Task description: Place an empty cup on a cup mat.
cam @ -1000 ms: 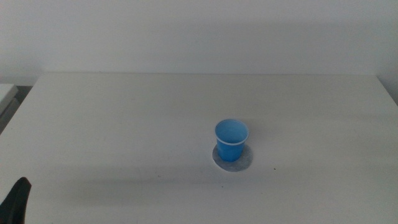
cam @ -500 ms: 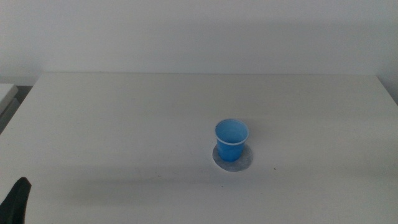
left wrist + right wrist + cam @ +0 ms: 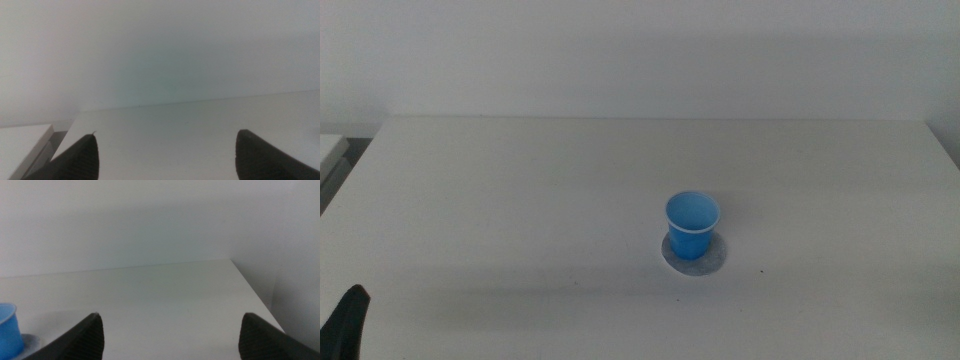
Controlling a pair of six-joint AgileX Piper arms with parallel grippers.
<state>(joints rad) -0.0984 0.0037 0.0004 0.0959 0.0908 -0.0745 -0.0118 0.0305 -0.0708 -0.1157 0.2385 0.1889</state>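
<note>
The blue cup (image 3: pixel 692 224) stands upright on the grey cup mat (image 3: pixel 695 254), right of the table's middle; its inside looks empty. Both also show in the right wrist view: the cup (image 3: pixel 7 330) and a sliver of the mat (image 3: pixel 29 342). My left gripper (image 3: pixel 167 155) is open and empty, high above the table's front left; one dark jaw shows in the middle view (image 3: pixel 347 322). My right gripper (image 3: pixel 170 337) is open and empty, away from the cup and out of the middle view.
The white table (image 3: pixel 520 190) ends at a pale wall behind. A white surface (image 3: pixel 330 150) lies beyond the table's left edge. In the right wrist view, the table's far right edge (image 3: pixel 252 292) drops off.
</note>
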